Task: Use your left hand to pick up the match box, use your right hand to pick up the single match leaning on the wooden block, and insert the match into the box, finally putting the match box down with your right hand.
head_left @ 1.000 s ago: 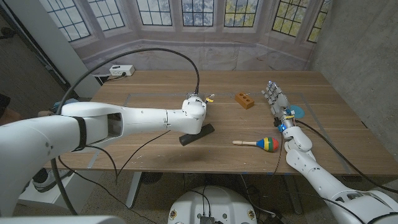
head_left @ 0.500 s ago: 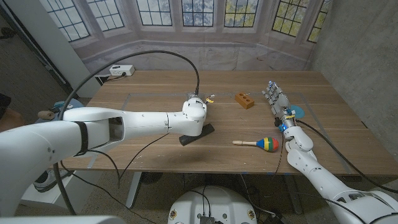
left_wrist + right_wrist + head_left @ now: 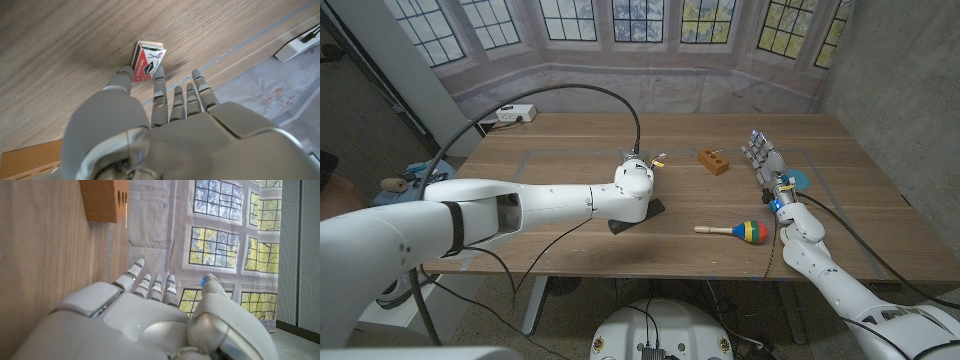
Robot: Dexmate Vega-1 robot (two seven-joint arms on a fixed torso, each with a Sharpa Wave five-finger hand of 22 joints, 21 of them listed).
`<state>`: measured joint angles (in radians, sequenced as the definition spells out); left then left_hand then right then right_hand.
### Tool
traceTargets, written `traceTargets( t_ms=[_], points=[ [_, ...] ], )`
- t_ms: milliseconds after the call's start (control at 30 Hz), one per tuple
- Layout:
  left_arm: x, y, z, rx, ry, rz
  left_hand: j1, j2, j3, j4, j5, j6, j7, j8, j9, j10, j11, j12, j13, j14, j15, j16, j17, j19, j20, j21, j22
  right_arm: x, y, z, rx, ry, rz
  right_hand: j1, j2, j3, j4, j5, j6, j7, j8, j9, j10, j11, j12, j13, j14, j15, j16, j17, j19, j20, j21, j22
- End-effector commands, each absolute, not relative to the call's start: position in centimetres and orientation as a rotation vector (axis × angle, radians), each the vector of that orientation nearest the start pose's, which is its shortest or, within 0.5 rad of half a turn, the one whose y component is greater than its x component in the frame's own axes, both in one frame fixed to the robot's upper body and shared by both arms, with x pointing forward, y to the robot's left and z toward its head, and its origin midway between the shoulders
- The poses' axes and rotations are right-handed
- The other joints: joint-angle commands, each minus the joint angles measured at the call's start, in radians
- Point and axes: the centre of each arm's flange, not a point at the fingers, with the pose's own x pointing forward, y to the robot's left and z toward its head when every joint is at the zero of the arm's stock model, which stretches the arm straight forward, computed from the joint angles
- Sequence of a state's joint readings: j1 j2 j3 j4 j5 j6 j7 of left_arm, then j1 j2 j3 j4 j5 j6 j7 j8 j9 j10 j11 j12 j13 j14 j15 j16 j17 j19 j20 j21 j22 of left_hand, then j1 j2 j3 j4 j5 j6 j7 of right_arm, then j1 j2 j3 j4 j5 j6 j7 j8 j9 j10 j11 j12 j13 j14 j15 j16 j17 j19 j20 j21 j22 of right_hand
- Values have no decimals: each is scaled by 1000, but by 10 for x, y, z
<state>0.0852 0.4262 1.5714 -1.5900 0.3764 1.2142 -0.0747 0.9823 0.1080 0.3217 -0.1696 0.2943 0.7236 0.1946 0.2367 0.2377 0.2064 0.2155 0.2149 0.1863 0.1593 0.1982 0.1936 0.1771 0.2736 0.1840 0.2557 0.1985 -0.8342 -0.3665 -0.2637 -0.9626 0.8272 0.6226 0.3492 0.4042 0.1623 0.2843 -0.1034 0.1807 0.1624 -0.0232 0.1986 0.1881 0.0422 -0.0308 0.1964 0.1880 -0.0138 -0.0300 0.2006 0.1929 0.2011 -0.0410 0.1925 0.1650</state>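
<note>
The match box (image 3: 149,61), red and white, lies on the wooden table (image 3: 60,45). My left hand (image 3: 165,110) is down at the table beside it with fingers spread, and the thumb tip (image 3: 123,76) and a fingertip (image 3: 159,75) flank its near end. In the head view my left wrist (image 3: 634,186) covers that spot at the table's middle. The wooden block (image 3: 713,161) sits to the right of it, and a thin match (image 3: 126,219) leans on the block (image 3: 105,199). My right hand (image 3: 761,153) stands beside the block with fingers straight and apart, holding nothing.
A colourful maraca (image 3: 735,231) lies near the front right. A dark flat object (image 3: 638,216) sits under my left forearm. A white power strip (image 3: 513,113) is at the back left, and a blue item (image 3: 799,178) lies by my right wrist.
My left forearm and wrist have sunk a little toward the table. My right arm has not moved.
</note>
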Motion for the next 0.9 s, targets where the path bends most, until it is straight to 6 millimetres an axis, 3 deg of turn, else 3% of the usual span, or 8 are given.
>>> traceTargets(
  t_ms=[33, 467, 900],
  points=[
    [633, 62, 0, 1685, -136, 216, 18, 4, 11, 0, 6, 1, 4, -2, 1, 12, 2, 5, 2, 8, 1, 1, 0, 9, 4, 8, 2, 655, -337, -79, 249, -745, 224, 2, 1, 8, -3, -2, 8, 0, -1, 5, 5, 2, -1, 5, 4, -18, 7, 4, 10, -24, 0, 5],
    [631, 61, -4, 1668, -182, 245, 75, 9, 29, -5, 10, 37, -15, 3, 7, 54, -2, 8, 2, 43, -14, 2, 0, 29, -1, 19, 5, 656, -339, -81, 250, -735, 222, 0, 1, 8, -2, -2, 9, 2, -1, 5, 7, 3, 0, 5, 5, -17, 7, 4, 11, -23, 0, 5],
    [630, 60, -4, 1666, -197, 245, 89, 5, 29, -3, 10, 52, -20, 4, 12, 68, -10, 7, 2, 57, -21, 1, -1, 35, -5, 24, 7, 656, -339, -83, 249, -729, 224, -2, 1, 8, -2, -2, 10, 3, -1, 5, 7, 4, 0, 5, 7, -17, 8, 4, 13, -23, 0, 5]
  ],
)
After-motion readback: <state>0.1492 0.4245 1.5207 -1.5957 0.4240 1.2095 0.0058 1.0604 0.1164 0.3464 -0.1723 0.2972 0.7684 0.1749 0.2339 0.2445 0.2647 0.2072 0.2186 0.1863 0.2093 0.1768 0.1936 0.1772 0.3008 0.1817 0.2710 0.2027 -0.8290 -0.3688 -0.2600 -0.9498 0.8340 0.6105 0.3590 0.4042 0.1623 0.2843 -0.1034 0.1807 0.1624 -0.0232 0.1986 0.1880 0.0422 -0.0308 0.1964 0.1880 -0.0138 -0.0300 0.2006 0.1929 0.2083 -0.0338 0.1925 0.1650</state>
